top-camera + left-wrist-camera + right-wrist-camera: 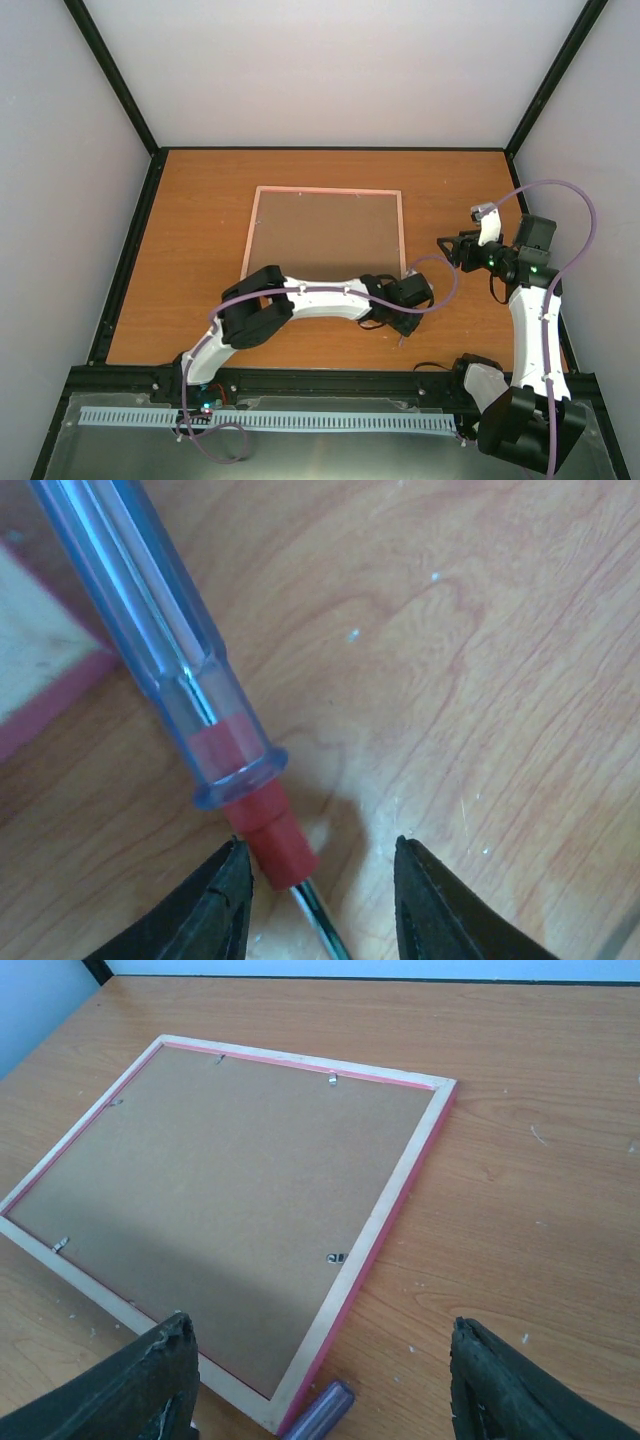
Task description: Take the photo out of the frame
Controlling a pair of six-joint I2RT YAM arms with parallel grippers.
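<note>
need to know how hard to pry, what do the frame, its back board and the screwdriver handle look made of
The frame: likely wood, bare pale rails on the back, pink painted sides. The back board: matt brown, speckled, probably fibreboard; shiny metal tabs hold it. The screwdriver handle: glossy see-through blue plastic, the shaft showing inside, with a red collar.

Lab test cell w/ white walls [340, 70], black struts [110, 72], wood tabletop [200, 200].
</note>
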